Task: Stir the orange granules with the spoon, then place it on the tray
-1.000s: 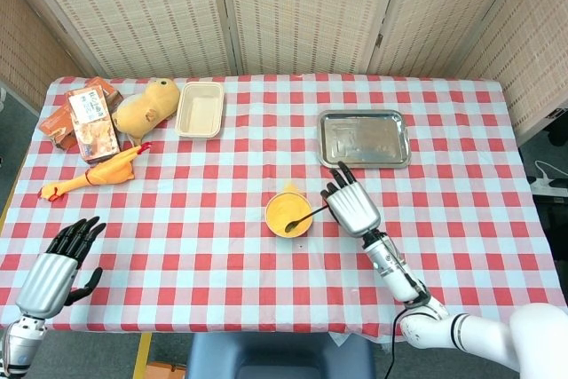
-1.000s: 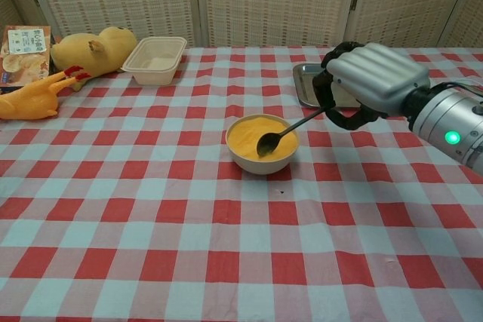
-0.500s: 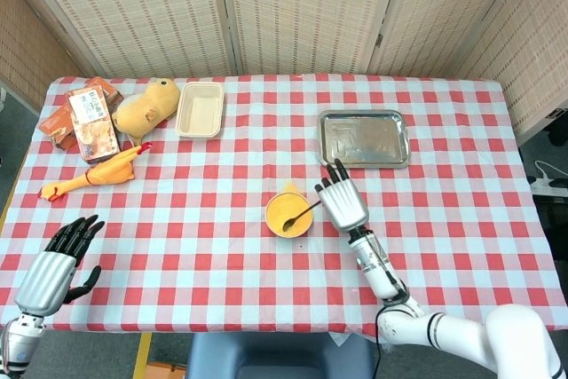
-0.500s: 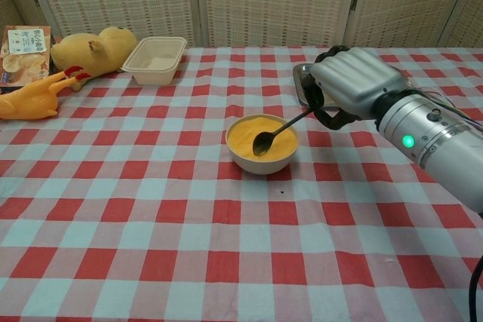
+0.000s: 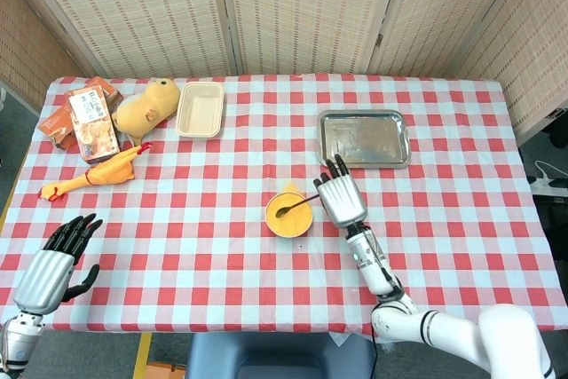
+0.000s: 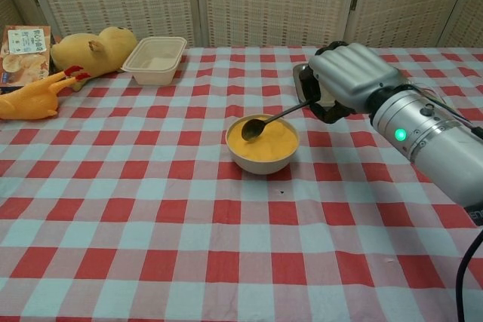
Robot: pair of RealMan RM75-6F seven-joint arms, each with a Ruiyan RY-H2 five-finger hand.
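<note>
Orange granules (image 6: 266, 141) fill the pale bowl (image 6: 263, 161) that sits near the middle of the checked surface (image 6: 151, 216), and the dark spoon (image 6: 266, 120) dips into them at the far-left side of the heap, its handle slanting up and to the right. The right hand (image 6: 343, 79) pinches the handle's end, fingers curled around it, just beside the bowl on its right. The left hand (image 5: 55, 261) rests at the near-left edge of the surface with its fingers spread, holding nothing, well apart from the work.

Judging by the spoon's bowl lying in the granules, the stirring step is in hand; the placing step is not yet done. The metal tray (image 5: 365, 138) lies beyond the right hand, bare and near enough to reach without crossing any other object.

Next, the stir calls for sweeping the spoon around inside the rim while keeping its tip low, so that no granules flick over the edge. After that, the spoon needs lifting clear of the bowl, ideally level, and carrying back to the tray before the pinch lets go.
</note>
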